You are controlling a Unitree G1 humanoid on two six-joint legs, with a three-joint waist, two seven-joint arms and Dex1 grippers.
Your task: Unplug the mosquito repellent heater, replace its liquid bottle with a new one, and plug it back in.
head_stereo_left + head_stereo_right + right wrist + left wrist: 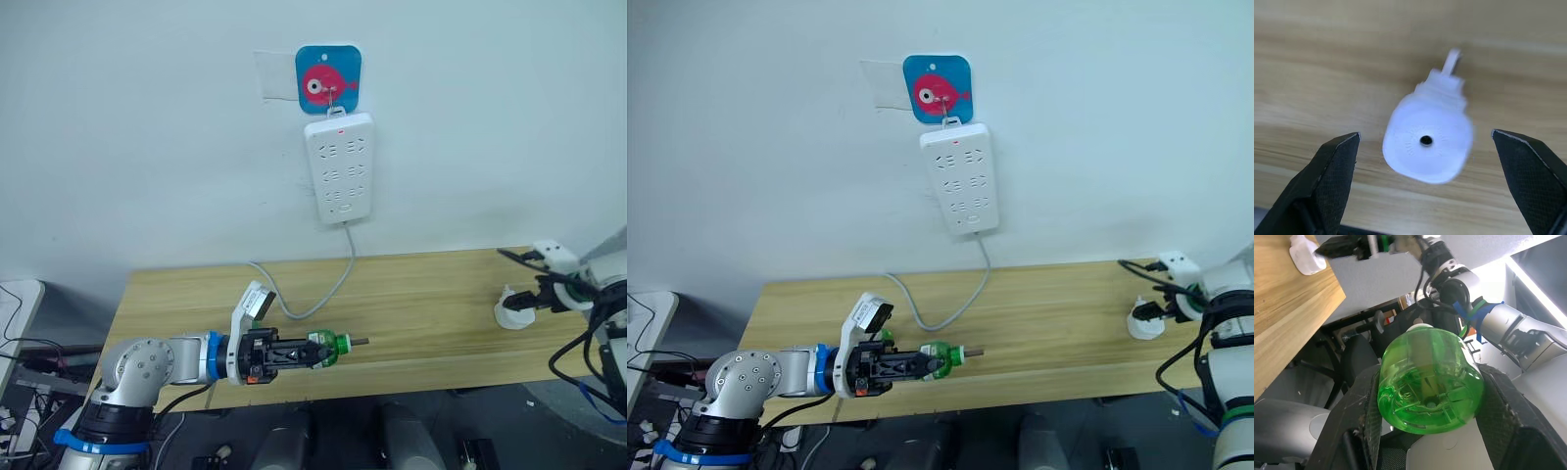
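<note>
Pale wood with a fine straight grain forms the table (411, 294), a long rectangular top set against a plain white wall. On its surface at about 3 o'clock, near the right end, the mosquito repellent heater (513, 311) is seen: a small, smooth, rounded white plastic body with a dark round vent hole in its top face. It is unplugged and rests on the wood. In the right wrist view a narrow white part projects from one side of it, blurred enough that it may be a prong or part of the casing.

The right gripper (1425, 181) is held just above the heater with its two black wedge-shaped fingers spread wide, one on either side, neither touching it.

At about 7 o'clock, over the near edge of the table, the left gripper (294, 354) is clamped on the liquid bottle (328, 349), a translucent green, squat cylindrical bottle held on its side, with a thin dark wick rod pointing toward the heater. In the left wrist view the bottle's glossy rounded base is seen pressed between the matte black pads.

At 12 o'clock a long white power strip (339, 167), smooth and rounded at the corners, hangs on the wall from a blue square hook plate (329, 84) bearing a pink fish. Its grey cable (328, 289) is draped down onto the table.
</note>
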